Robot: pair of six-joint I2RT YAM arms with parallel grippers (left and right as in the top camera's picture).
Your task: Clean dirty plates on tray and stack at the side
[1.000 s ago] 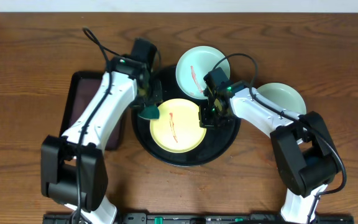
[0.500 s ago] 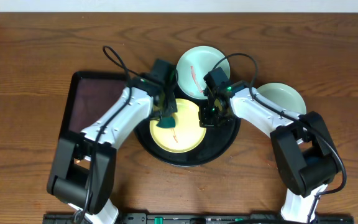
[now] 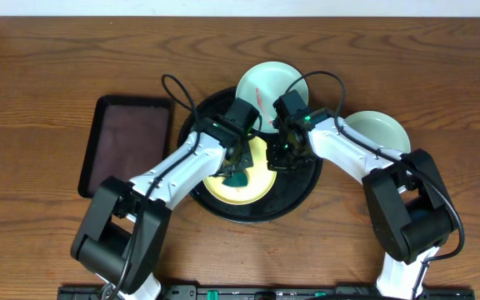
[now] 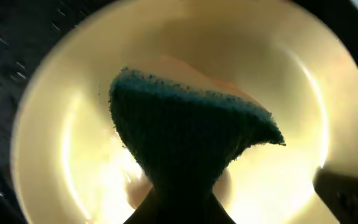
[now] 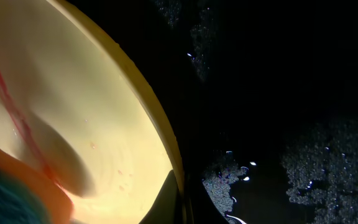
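Over last second, we saw left gripper (image 3: 238, 171) swing from tray's (image 3: 302, 187) left edge to above yellow plate (image 3: 252, 190), pinching sponge (image 4: 185, 143) down over it. Right gripper (image 3: 278, 157) clamped yellow plate's right rim. Yellow plate sat in tray. Red-smeared turquoise plate (image 3: 261, 87) overlapped tray's far rim. Second turquoise plate (image 3: 382, 129) lay on table (image 3: 40, 83), right of tray.
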